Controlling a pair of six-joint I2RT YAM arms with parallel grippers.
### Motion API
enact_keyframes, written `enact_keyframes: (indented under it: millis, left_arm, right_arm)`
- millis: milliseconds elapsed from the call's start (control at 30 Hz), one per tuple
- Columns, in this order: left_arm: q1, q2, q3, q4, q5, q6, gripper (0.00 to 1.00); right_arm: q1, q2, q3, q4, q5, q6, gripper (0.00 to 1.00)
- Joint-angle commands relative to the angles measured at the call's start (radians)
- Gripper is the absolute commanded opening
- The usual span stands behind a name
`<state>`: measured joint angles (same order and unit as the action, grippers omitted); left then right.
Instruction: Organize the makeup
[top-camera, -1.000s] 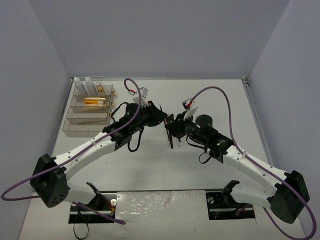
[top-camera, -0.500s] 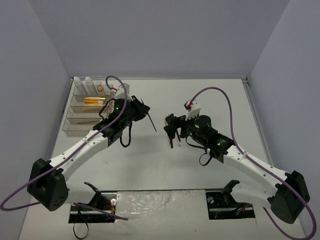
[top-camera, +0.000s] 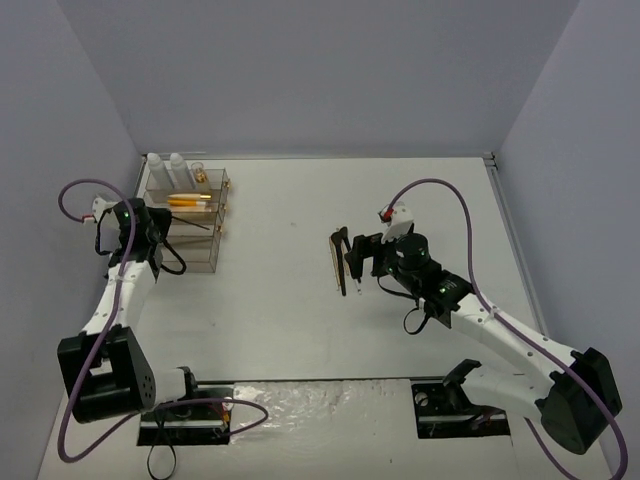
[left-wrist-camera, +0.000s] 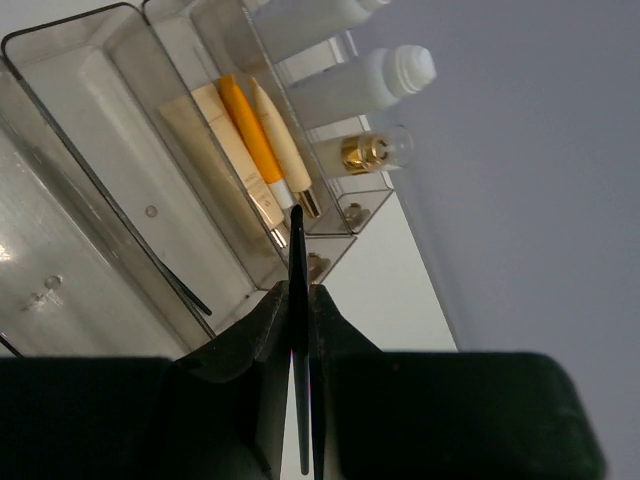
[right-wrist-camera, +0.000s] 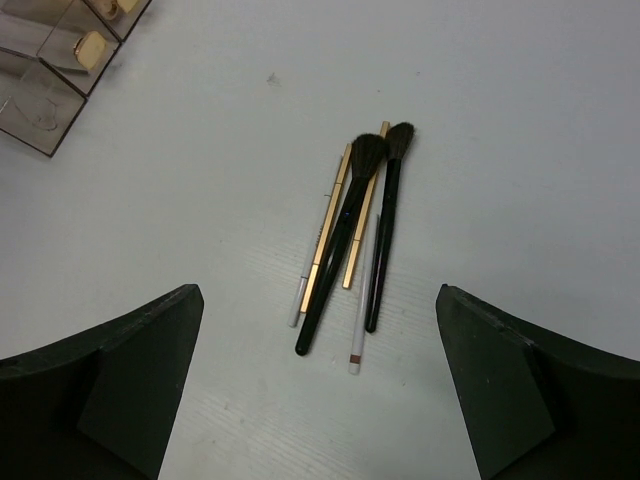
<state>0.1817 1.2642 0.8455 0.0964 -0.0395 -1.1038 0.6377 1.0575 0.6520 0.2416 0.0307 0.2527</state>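
White table (top-camera: 300, 330) under everything. At its far-left corner, the landmark: a clear tiered drawer box (top-camera: 185, 258).

Left gripper (left-wrist-camera: 298, 300) right at the near-left side of the box, clenched tight on a slim black stick (left-wrist-camera: 297, 240). Fingers (left-wrist-camera: 255, 335) pressed flat against it from both sides. Stick jutting forward over the box's tiers, tip level with the rim of the tube tier. Cannot tell whether that tip touches the box.

Right gripper (top-camera: 350, 250) well to the right of the box, spread wide and released. Fingers (right-wrist-camera: 130, 380) far apart, grasping nothing and touching nothing, hovering above a loose bundle on the table.

In the rearmost tier of the box: two white bottles (left-wrist-camera: 350, 85) side by side.

Well to the right of the box, flat on the table: two black brushes (right-wrist-camera: 345, 230), bristle ends pointing away from the gripper, touching only near the bristle ends.

In the box's next tier forward: orange tube (left-wrist-camera: 250, 120) and beige tube (left-wrist-camera: 280, 140), pressed together.

Back in the bottles' tier, just beside them: gold-capped vial (left-wrist-camera: 372, 152).

Bundled with the brushes: gold sticks (right-wrist-camera: 328, 215) and thin white sticks (right-wrist-camera: 357, 320).

In a lower tier of the box: one thin dark piece (left-wrist-camera: 180, 285), too slim to identify.
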Motion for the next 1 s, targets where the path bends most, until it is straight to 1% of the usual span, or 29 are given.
enact_keyframes:
  millis: [0,67,200,433,667,833,933,967]
  left_arm:
    - [0.036,0.097,0.047,0.147,0.007,-0.104,0.0]
    - [0.041,0.133,0.069,0.162,-0.015,-0.106,0.0]
    - [0.045,0.203,0.105,0.169,-0.049,-0.113,0.0]
    - [0.05,0.285,0.105,0.197,-0.082,-0.159,0.0]
    - [0.05,0.331,0.099,0.224,-0.096,-0.19,0.0]
    - [0.05,0.334,0.096,0.201,-0.109,-0.197,0.09]
    - [0.05,0.335,0.107,0.169,-0.108,-0.194,0.17]
    - [0.05,0.336,0.105,0.167,-0.109,-0.196,0.19]
  right_arm:
    - [-0.054,-0.051,-0.008,0.045,-0.02,-0.028,1.0]
    - [-0.071,-0.06,-0.018,0.042,-0.056,-0.036,1.0]
    - [-0.083,-0.071,-0.03,0.036,-0.066,-0.048,1.0]
    - [-0.092,-0.067,-0.033,0.035,-0.069,-0.063,1.0]
    - [-0.092,-0.064,-0.041,0.036,-0.074,-0.068,1.0]
    - [-0.093,-0.065,-0.042,0.035,-0.074,-0.07,1.0]
    - [-0.095,-0.064,-0.041,0.036,-0.074,-0.069,1.0]
    - [-0.095,-0.064,-0.042,0.035,-0.074,-0.069,1.0]
